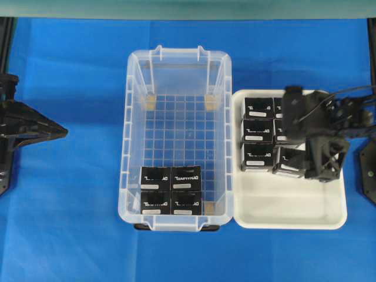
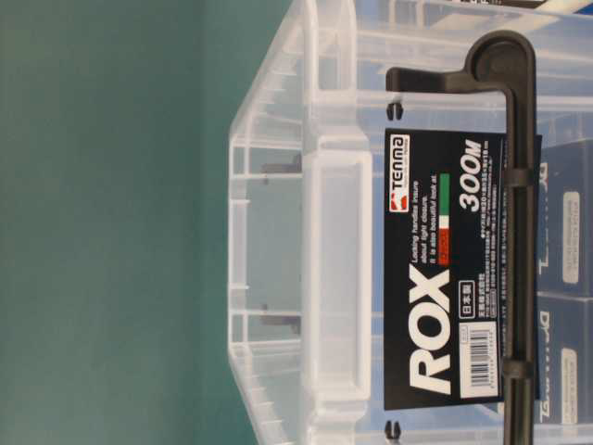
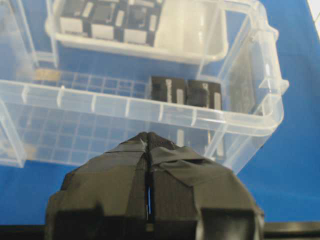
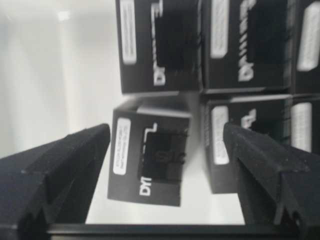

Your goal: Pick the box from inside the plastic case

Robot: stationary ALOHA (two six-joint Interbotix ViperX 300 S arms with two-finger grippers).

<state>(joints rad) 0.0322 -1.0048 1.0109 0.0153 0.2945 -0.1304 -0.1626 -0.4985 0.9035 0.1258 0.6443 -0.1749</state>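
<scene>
A black label [image 2: 460, 269] on the end wall of the plastic case [image 2: 334, 278] reads "TENMA", "ROX" and "300M", with smaller print too fine to read. White lettering on the black cartons [image 1: 170, 189] is not clearly legible.

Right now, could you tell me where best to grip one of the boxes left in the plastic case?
Probably the upper-right box, from above. It touches neighbours left and below, but its top edge and right side face bare grid floor in the plastic case.
</scene>
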